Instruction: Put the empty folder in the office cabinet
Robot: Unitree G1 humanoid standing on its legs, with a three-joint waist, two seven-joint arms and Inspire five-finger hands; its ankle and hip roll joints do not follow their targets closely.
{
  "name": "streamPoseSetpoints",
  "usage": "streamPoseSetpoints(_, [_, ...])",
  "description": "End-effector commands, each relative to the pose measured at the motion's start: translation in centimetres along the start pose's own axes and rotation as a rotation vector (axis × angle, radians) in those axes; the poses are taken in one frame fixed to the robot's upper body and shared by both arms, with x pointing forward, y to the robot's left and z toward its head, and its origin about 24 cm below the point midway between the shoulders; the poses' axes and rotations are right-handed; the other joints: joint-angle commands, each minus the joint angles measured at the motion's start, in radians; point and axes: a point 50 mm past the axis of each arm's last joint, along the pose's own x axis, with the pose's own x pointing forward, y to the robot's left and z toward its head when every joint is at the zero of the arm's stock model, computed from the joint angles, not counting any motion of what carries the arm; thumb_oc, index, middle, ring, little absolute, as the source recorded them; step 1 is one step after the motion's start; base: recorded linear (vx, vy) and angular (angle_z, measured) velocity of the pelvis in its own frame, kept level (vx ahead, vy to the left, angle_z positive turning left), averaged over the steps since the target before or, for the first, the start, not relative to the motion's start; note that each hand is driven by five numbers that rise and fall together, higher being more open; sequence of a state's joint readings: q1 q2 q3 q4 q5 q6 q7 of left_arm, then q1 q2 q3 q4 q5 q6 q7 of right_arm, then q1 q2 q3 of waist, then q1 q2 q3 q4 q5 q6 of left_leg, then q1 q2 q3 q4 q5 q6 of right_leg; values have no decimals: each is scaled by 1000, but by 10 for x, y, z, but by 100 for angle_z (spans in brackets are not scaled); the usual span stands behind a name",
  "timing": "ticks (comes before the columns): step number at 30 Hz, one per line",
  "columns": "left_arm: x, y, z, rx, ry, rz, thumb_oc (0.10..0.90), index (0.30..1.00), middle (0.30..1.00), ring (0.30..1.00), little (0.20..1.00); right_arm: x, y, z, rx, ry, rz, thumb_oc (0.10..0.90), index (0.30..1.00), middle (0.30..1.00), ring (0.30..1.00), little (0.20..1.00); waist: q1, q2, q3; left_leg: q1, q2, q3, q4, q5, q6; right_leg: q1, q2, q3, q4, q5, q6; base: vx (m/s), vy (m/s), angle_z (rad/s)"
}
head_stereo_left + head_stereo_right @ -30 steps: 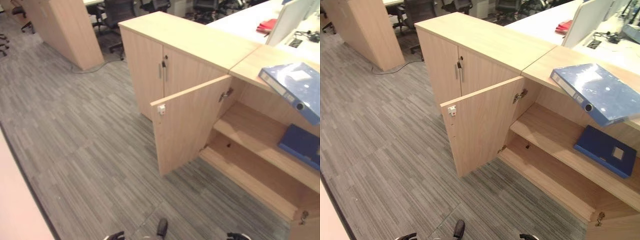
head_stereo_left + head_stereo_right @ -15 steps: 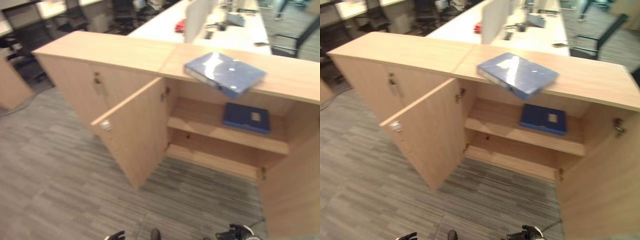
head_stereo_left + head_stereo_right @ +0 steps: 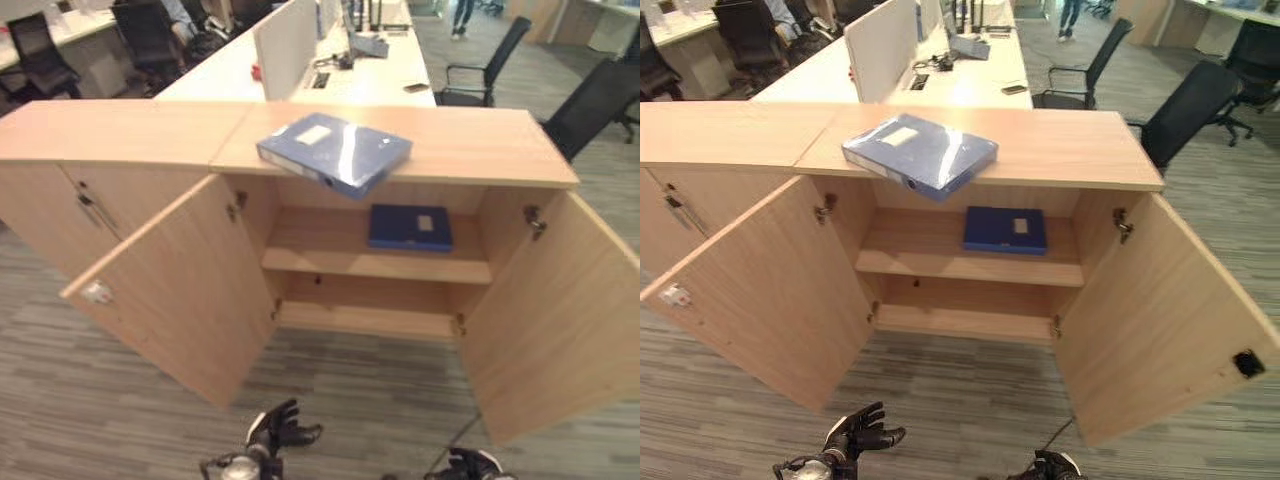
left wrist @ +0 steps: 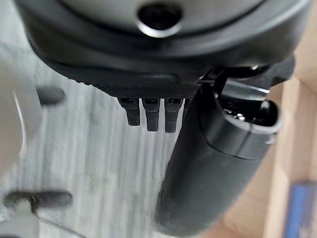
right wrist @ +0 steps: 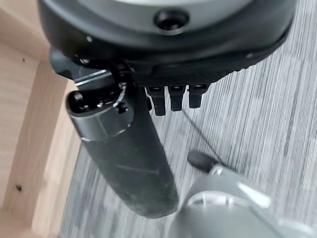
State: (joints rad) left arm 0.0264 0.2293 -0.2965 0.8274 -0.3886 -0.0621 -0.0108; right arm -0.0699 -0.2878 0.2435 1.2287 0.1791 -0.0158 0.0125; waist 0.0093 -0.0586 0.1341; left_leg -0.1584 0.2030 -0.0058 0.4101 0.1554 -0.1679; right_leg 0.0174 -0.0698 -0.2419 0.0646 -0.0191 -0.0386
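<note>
Left eye view first, nearest ground: left hand low over the striped carpet, fingers spread and relaxed, holding nothing. Right hand barely in at the bottom edge; fingers straight and empty in the right wrist view, thumb alongside, carpet beyond.

Further out: office cabinet with both doors swung wide, left door and right door. Middle shelf carrying a dark blue folder lying flat toward the right. Bottom shelf bare.

On the cabinet's top surface: light blue folder, flat, skewed, one corner overhanging the front edge above the opening. Probably the empty one to be shelved; contents not checkable from here. Beyond, a white desk and office chairs.

Change over the last second: whole picture swung round from an oblique look along the left door to a square-on look into the open cabinet. Camera movement, not the things; both folders lie as before. Left hand raised further into the bottom of frame. Reads as approach finished, reach not yet begun; folder well apart from both hands.

View differences: left wrist view confirms straight fingers and catches a blue sliver of a folder at its edge. Right eye view shows the right door's full face.
</note>
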Motion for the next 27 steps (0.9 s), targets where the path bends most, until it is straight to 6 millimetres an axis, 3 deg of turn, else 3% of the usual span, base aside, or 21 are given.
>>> streamPoseSetpoints(1, [1, 3, 50, 5, -208, -34, 800, 900, 900, 900, 900, 0, -24, 9, -30, -10, -61, 800, 900, 900, 900, 900, 11, -8, 27, -31, -147, 28, -2, -236, 141, 48, 4, 14, -24, -82, 67, 159, -3, -9])
streamPoseSetpoints(4, [-2, 3, 59, 12, -250, -43, 800, 900, 900, 900, 900, -1, -28, 6, -39, 1, -72, 800, 900, 900, 900, 900, 28, 3, 23, -63, -181, -28, -153, -161, 119, 75, 17, 39, -48, -89, 70, 202, 49, -8])
streamPoseSetpoints(5, [-3, 1, 61, 15, -265, -54, 800, 900, 900, 900, 900, -1, -29, 4, -38, 9, -77, 800, 900, 900, 900, 900, 42, 21, 26, -69, -194, -77, -298, -77, 98, 108, 38, 63, -64, -101, 71, 276, 93, -22])
streamPoseSetpoints(7, [-5, 1, 63, 13, -279, -58, 800, 900, 900, 900, 900, -1, -29, 3, -34, 9, -80, 800, 900, 900, 900, 900, 54, 34, 29, -92, -207, -111, -349, -49, 90, 137, 43, 87, -71, -110, 77, 265, 105, -25])
streamPoseSetpoints(11, [-8, 3, 61, 34, -284, -52, 800, 900, 900, 900, 900, -2, -23, -9, -52, 45, -64, 800, 900, 900, 900, 900, 57, 48, -6, -28, -211, -137, -428, -34, 98, 168, 31, 116, -86, -126, 99, 230, 128, -45])
streamPoseSetpoints(17, [-13, 10, 62, 42, -310, -31, 800, 900, 900, 900, 900, -2, -12, -15, -81, 70, -29, 800, 900, 900, 900, 900, 74, 46, -48, 31, -233, -87, -475, -54, 132, 166, -27, 123, -84, -122, 145, 212, 181, -33])
streamPoseSetpoints(18, [-16, 13, 65, 50, -325, -24, 800, 900, 900, 900, 900, -2, -9, -15, -88, 76, -17, 800, 900, 900, 900, 900, 81, 49, -61, 53, -250, -71, -480, -74, 151, 154, -59, 110, -46, -115, 170, 117, 132, -12])
streamPoseSetpoints(19, [-16, 13, 64, 51, -324, -24, 800, 900, 900, 900, 900, -2, -8, -15, -88, 77, -16, 800, 900, 900, 900, 900, 82, 48, -61, 54, -252, -70, -480, -75, 151, 153, -61, 111, -44, -117, 171, 227, 289, 2])
streamPoseSetpoints(20, [-20, 17, 70, 74, -350, -14, 800, 900, 900, 900, 900, -1, -6, -14, -92, 74, -2, 800, 900, 900, 900, 900, 91, 56, -68, 87, -270, -52, -487, -100, 173, 117, -104, 91, 67, -96, 202, 144, 216, -5])
streamPoseSetpoints(21, [-23, 19, 75, 91, -374, -13, 800, 900, 900, 900, 900, -1, -6, -12, -91, 66, -2, 800, 900, 900, 900, 900, 91, 60, -65, 99, -275, -46, -487, -109, 182, 92, -125, 80, 132, -61, 208, 173, 282, -12])
streamPoseSetpoints(22, [-27, 23, 82, 114, -406, -9, 800, 900, 900, 900, 900, 0, -6, -7, -88, 51, -1, 800, 900, 900, 900, 900, 92, 65, -59, 111, -283, -41, -487, -114, 192, 58, -149, 69, 205, -5, 211, 92, 175, -19])
streamPoseSetpoints(25, [-37, 27, 96, 144, -473, 1, 800, 900, 900, 900, 900, 1, -2, 0, -84, 26, 6, 800, 900, 900, 900, 900, 96, 78, -53, 133, -282, -35, -487, -129, 201, 13, -177, 33, 285, 14, 195, 72, 96, -20])
streamPoseSetpoints(26, [-46, 28, 112, 155, -554, 10, 800, 900, 900, 900, 900, 2, 1, 9, -80, -4, 13, 800, 900, 900, 900, 900, 91, 88, -47, 150, -273, -46, -493, -137, 199, -24, -154, 9, 246, -20, 168, 60, -17, -21])
streamPoseSetpoints(27, [-51, 29, 121, 164, -601, 24, 800, 900, 900, 900, 900, 3, 3, 18, -69, -35, 15, 800, 900, 900, 900, 900, 79, 91, -32, 158, -275, -60, -491, -138, 199, -60, -108, 30, 207, -43, 153, 65, -37, -8])
